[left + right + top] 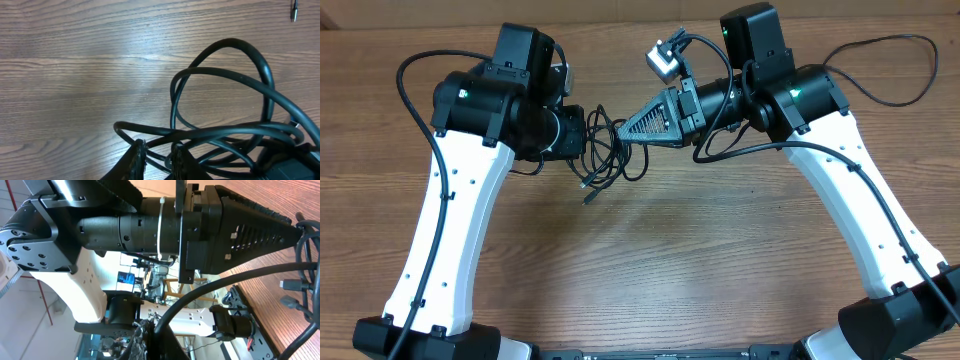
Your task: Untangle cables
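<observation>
Cables [606, 150] hang as one loose black knot above the wooden worktop [720, 260], between the two arms, with two plugs [588, 196] trailing out toward the near side. They are thin, limp cords, light enough that pulling any loop would likely drag the whole knot along instead of opening it, so one side should anchor while the other draws. The jackets look smooth and slightly glossy, so I would expect a strand to slide through a slack pinch. The plugs are the only stiff parts, and probably the only ones that would suffer from hard squeezing. The left claw [156, 157] points down into the knot's left edge, its fingers [135, 161] a narrow gap apart with a strand crossing between them. Whether they bite on it I cannot tell, since the tips sit at the very bottom of the wrist view. The right claw [626, 128] is drawn together to a point, its tip against the knot's right edge. The best hold, to my eye, is a single outer strand just behind a trailing plug — a free end to feed back through the loops — not the middle crossing, where several cords would be caught at once.
</observation>
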`<state>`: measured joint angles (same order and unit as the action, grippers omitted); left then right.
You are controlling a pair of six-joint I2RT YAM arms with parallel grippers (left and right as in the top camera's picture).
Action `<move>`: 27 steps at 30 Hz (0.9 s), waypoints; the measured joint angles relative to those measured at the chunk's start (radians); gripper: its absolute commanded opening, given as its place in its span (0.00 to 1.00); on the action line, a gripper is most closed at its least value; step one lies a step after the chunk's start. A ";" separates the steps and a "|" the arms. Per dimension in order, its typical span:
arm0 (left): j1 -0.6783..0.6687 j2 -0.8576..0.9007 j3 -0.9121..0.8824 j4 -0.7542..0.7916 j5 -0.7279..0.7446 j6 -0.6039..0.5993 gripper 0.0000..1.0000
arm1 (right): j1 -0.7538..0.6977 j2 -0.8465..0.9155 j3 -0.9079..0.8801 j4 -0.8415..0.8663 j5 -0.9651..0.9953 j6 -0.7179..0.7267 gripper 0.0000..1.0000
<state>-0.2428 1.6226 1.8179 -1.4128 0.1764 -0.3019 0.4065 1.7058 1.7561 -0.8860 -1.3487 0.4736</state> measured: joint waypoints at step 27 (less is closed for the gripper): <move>-0.074 0.006 0.088 -0.153 0.116 0.043 0.40 | 0.000 0.000 0.000 -0.042 0.031 -0.003 0.04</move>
<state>-0.3164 1.6291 1.9057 -1.5661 0.2920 -0.2584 0.4065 1.7058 1.7561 -0.9283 -1.3182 0.4709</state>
